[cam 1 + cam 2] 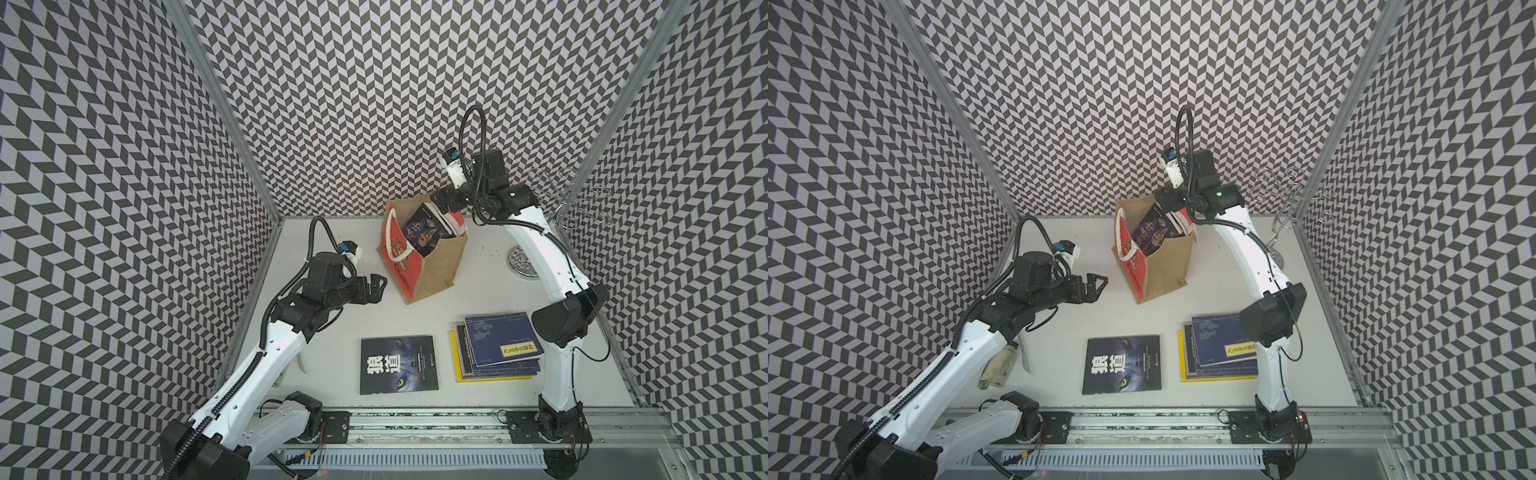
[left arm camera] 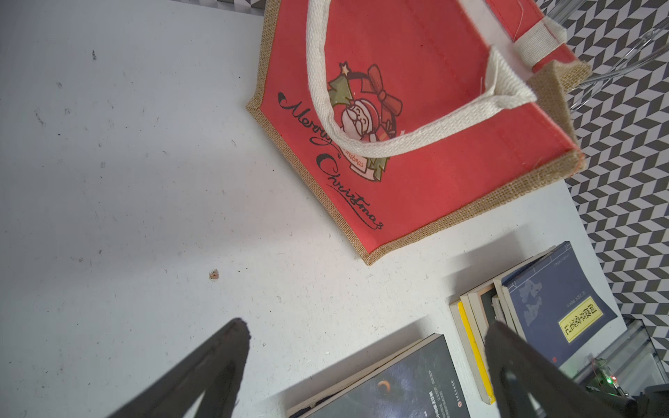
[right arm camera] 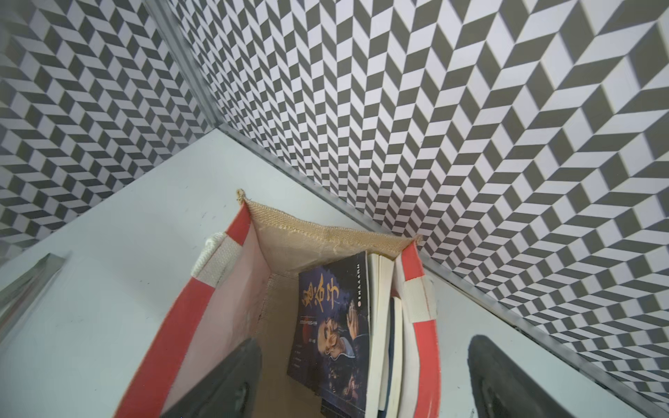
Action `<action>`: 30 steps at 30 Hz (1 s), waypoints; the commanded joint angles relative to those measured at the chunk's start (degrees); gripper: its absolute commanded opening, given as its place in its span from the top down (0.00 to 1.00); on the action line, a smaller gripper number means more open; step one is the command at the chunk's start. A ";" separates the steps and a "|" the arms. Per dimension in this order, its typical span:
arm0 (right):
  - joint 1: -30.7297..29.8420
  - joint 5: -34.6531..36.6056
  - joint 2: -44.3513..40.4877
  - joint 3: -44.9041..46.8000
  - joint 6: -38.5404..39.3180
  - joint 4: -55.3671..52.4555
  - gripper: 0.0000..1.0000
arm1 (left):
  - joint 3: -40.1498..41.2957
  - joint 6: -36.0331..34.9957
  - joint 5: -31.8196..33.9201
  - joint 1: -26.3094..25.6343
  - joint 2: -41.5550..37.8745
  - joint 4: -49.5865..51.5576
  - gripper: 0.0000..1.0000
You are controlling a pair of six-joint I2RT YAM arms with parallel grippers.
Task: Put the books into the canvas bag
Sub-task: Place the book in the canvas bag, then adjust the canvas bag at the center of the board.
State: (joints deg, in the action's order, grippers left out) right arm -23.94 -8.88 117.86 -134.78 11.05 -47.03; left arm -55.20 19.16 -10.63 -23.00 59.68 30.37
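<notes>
The canvas bag (image 1: 424, 257) stands upright on the white surface (image 1: 332, 324), its mouth open. Several books stand on edge inside it, a dark blue illustrated cover (image 3: 335, 325) facing up. The right pincer (image 3: 365, 376) hangs over the bag's mouth, jaws apart and empty. The left pincer (image 1: 376, 286) hovers just beside the bag's red face, jaws wide apart. Nearer the arm bases than the bag, the wolf-eye book (image 1: 399, 365) lies flat beside a stack of books (image 1: 496, 347).

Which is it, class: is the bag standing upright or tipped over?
Upright. The bag stands on its base with its mouth open upward, and books stand on edge inside it against one red wall.
</notes>
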 commanded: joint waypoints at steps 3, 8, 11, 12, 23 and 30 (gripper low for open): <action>-2.81 -2.48 3.01 2.27 -0.15 0.16 0.12 | -4.21 1.36 -2.82 1.34 0.82 -2.80 0.01; -6.28 -0.54 3.45 4.55 1.74 0.28 0.11 | -8.21 3.83 -5.42 2.43 3.42 -5.04 0.00; -8.52 0.65 3.05 6.29 2.50 0.11 0.11 | -10.59 6.69 -5.80 3.35 5.92 -6.43 0.01; -9.02 1.00 2.72 7.11 2.48 0.26 0.11 | -11.28 7.46 -5.54 3.69 6.78 -6.63 0.01; -10.33 -2.96 -1.87 14.88 2.73 3.01 0.11 | -11.52 17.13 -5.93 5.60 16.18 -14.43 0.06; -10.33 -3.98 -1.28 14.68 3.73 3.02 0.11 | -11.48 21.72 -9.48 5.10 22.58 -21.15 0.27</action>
State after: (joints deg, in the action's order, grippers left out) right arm -34.28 -10.46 118.52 -119.79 13.61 -46.72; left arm -66.54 37.85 -17.98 -17.58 80.75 13.98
